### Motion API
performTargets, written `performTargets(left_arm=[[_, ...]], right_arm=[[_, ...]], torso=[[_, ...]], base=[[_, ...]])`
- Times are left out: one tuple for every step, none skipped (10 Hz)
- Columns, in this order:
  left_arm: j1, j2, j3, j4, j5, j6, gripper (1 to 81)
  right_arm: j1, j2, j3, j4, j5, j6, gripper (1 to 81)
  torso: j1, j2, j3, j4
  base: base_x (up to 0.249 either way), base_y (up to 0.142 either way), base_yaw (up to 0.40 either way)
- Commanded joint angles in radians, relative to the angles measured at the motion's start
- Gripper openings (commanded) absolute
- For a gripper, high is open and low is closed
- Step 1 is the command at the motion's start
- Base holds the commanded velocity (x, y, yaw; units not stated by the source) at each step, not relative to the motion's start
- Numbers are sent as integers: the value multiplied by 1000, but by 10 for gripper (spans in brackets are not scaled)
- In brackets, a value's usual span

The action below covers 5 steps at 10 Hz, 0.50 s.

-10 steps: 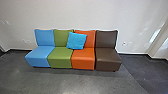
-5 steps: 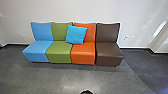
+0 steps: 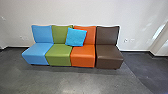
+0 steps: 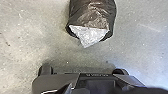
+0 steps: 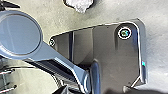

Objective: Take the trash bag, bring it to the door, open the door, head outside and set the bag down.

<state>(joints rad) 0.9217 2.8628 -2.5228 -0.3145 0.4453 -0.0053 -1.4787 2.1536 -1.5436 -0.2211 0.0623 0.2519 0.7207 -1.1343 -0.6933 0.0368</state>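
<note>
Trash bag (image 4: 93, 15): one. Seen in the left wrist view over pale grey floor, just beside the robot's base (image 4: 100, 82), a strip of floor between the two. Dark and shiny, full-looking, with a whitish crumpled piece (image 4: 90, 36) at one end. What is inside is hidden. Whether the bag rests on the floor or hangs above it, cannot tell. The whitish piece shows in the right wrist view too, again near the base.

Left gripper (image 4: 93, 88): open or closed, cannot tell. Right gripper (image 5: 96, 89): same, cannot tell.

Head view: four seats in one row, side by side, backs near a white wall (image 3: 75, 12). Left to right: blue seat (image 3: 37, 52), green seat (image 3: 58, 53), orange seat (image 3: 83, 56), brown seat (image 3: 108, 57). One cushion (image 3: 76, 37), bright blue, tilted, leaning across the backs of green and orange. Dark grey floor (image 3: 70, 81) in front, smooth, some sheen.
</note>
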Motion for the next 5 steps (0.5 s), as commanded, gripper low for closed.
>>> performTargets(left_arm=[[-102, 12, -2, -40, 75, -13, 811], [-106, 27, -16, -54, 75, -13, 811], [-114, 43, -43, -72, 75, -13, 811], [-120, 53, -71, -87, 75, -13, 811], [-126, 61, -90, -95, 76, -13, 811]], right_arm=[[43, -51, 34, 9, -58, 3, 811], [50, -56, 42, 8, -61, 10, 811], [51, -58, 42, 8, -61, 12, 811], [53, -58, 41, 8, -61, 12, 811], [54, -59, 39, 8, -61, 12, 811]], torso=[[64, -98, 0, 0], [86, -134, 0, 0], [109, -171, 0, 0], [131, -207, 0, 0], [150, -237, -51, 0]], base=[[0, 0, 0], [0, 0, 0], [0, 0, 0], [0, 0, 0], [0, 0, 0]])
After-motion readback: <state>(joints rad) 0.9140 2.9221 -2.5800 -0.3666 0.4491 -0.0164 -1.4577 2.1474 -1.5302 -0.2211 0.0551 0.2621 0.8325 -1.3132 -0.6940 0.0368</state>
